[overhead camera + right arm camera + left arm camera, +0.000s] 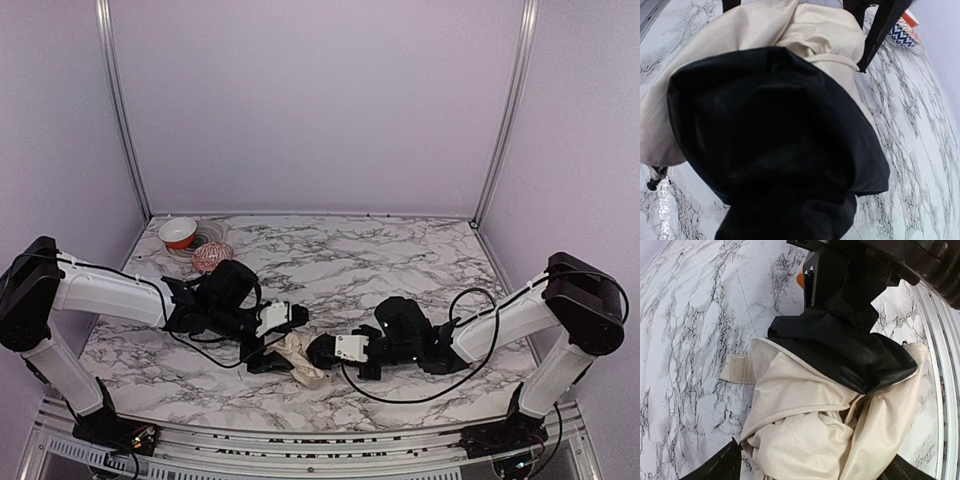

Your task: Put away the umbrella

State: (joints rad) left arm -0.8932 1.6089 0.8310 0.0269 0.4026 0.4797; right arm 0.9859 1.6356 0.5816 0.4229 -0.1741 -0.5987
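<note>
The umbrella (298, 357) lies bunched on the marble table between my two grippers. In the left wrist view its cream canopy (810, 430) fills the space between my left gripper's (815, 471) fingers (720, 467), which close on the bundle. A cream strap tab (737, 369) sticks out to the left. The black underside (775, 140) drapes over my right gripper (790, 220) and hides its fingers, and the fabric runs out of it toward the left gripper (278, 352). The right gripper (322, 350) meets the fabric from the right. The shaft and wooden handle are hidden.
A red and white bowl (178, 232) and a round patterned object (212, 257) sit at the back left of the table; the patterned one also shows in the right wrist view (904, 34). The front metal rail (300, 445) runs close in front of the grippers. Purple walls enclose the table.
</note>
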